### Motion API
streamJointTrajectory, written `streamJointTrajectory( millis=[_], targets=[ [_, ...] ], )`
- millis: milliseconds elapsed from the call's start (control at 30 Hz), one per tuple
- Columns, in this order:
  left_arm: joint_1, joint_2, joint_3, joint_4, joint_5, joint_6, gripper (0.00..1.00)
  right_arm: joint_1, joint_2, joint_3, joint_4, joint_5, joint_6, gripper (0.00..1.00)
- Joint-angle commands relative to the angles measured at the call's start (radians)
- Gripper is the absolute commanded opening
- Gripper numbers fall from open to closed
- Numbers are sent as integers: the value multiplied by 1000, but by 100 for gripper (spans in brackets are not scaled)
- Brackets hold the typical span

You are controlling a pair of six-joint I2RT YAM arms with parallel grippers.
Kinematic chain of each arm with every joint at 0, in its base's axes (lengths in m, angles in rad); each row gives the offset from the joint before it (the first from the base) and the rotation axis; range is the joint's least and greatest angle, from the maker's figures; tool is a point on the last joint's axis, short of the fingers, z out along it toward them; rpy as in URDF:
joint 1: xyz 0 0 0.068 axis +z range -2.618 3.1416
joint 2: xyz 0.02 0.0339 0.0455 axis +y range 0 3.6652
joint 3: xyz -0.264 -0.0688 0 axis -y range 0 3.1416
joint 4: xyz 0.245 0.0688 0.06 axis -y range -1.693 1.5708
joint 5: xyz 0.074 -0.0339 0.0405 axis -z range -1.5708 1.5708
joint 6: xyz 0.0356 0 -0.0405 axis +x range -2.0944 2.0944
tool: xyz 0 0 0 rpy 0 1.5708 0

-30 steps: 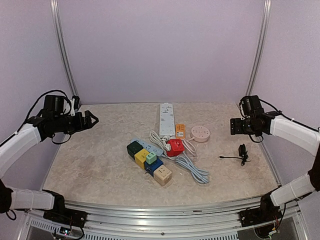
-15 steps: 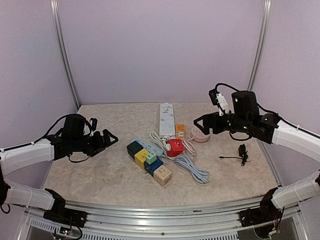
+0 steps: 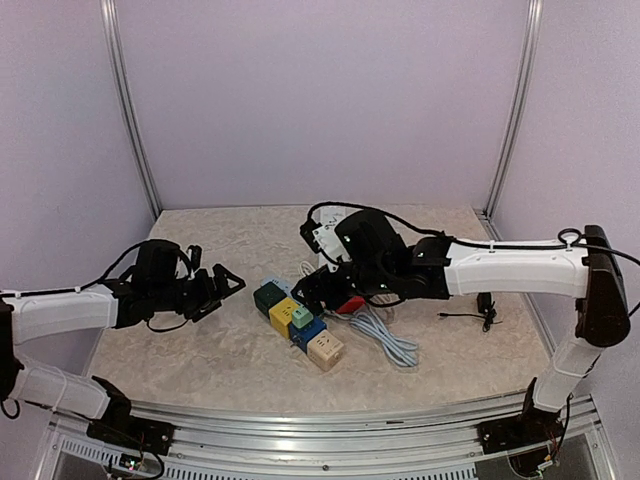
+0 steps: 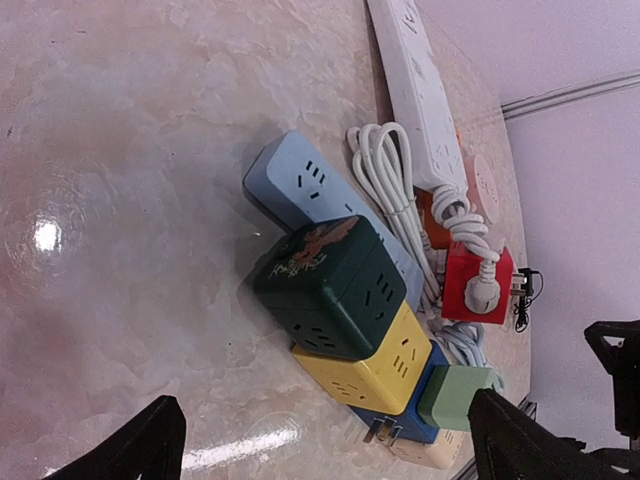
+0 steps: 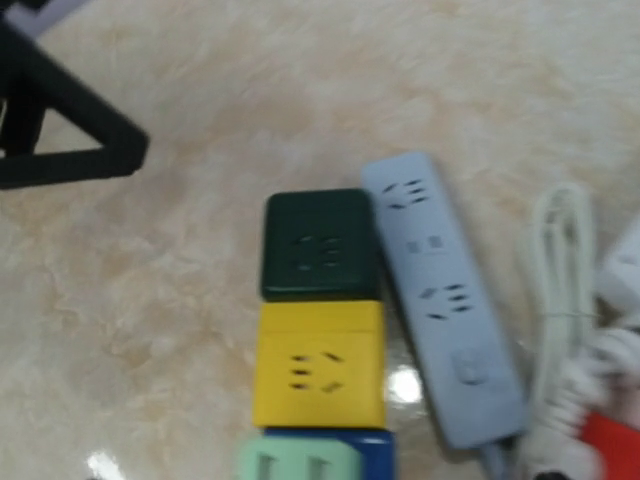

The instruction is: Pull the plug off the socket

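A row of cube sockets lies mid-table: dark green (image 3: 268, 297), yellow (image 3: 284, 315), blue (image 3: 310, 333), beige (image 3: 325, 350). A pale green plug (image 3: 302, 316) sits on top of the blue cube (image 4: 410, 420); the left wrist view shows this plug (image 4: 455, 395) too. A white plug (image 4: 483, 293) sits in a red cube socket (image 4: 478, 283). My left gripper (image 3: 225, 284) is open, just left of the row, nothing between its fingers (image 4: 150, 440). My right gripper (image 3: 312, 287) hovers open over the row's middle. Its fingers stay outside its own view, which shows the green plug (image 5: 300, 462).
A light blue power strip (image 3: 300, 289) lies beside the cubes, with coiled white cords (image 4: 385, 175) and a white strip (image 4: 420, 110) behind. A grey cable (image 3: 385, 340) trails to the right. A small black adapter (image 3: 485, 303) lies near the right edge.
The right arm has swept far left from the table's right side to above the cube row. The left gripper has come down and moved right toward the dark green cube.
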Motion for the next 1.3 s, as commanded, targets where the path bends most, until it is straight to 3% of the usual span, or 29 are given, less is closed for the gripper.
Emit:
streamJointTrajectory(
  millis=[0,333,567,1267],
  targets=[
    [-18,13,-16,15,-14,-7,96,49,109,98,-96,83,7,91],
    [-22,17,-27,20,-19,-13,97,95,263,228,-192,140,8,89],
    [-23,27,-24,19,-16,-10,97,97,314,261,-205,145,12,76],
    [-26,52,-19,35,-8,-16,96,97,384,300,-225,132,25,52]
  ],
)
